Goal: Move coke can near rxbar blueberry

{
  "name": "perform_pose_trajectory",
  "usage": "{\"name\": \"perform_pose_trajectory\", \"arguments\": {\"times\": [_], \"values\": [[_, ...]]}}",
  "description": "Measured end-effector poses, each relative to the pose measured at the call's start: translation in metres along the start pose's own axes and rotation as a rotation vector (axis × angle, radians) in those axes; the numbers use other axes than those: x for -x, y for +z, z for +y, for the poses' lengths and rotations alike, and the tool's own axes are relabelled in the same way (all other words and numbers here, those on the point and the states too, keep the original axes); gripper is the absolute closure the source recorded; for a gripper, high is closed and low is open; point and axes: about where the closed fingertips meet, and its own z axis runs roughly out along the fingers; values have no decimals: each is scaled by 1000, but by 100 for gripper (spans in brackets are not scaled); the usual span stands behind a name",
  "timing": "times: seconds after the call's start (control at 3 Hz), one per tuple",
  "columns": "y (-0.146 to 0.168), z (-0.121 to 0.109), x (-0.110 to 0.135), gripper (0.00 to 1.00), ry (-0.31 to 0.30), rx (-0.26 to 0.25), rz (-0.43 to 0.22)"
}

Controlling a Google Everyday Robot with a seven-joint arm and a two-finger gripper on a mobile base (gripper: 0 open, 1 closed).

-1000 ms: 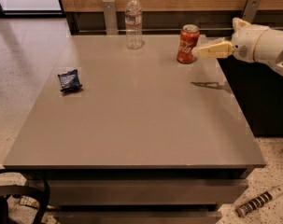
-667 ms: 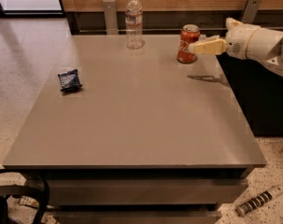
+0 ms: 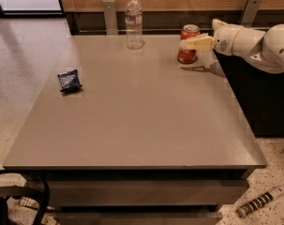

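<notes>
The red coke can (image 3: 187, 54) stands upright near the far right edge of the grey table (image 3: 141, 125). My gripper (image 3: 187, 43) reaches in from the right at the can's upper half and overlaps it in the camera view. The white arm behind it extends off the right side. The rxbar blueberry (image 3: 69, 80), a small dark blue crinkled wrapper, lies flat near the table's left edge, far from the can and the gripper.
A clear plastic water bottle (image 3: 133, 21) stands at the table's far edge, left of the can. A wooden wall with metal brackets runs behind the table. A dark cabinet (image 3: 258, 97) stands to the right. Speckled floor lies to the left.
My gripper has moved left towards the coke can and now overlaps it. The can, bottle and wrapper have not moved.
</notes>
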Motion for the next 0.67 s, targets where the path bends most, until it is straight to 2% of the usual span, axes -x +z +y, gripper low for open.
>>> {"name": "perform_pose_trajectory", "arguments": {"times": [0.33, 0.67], "values": [[12, 4, -7, 0, 29, 17, -38], [25, 14, -19, 18, 64, 37, -76]]}}
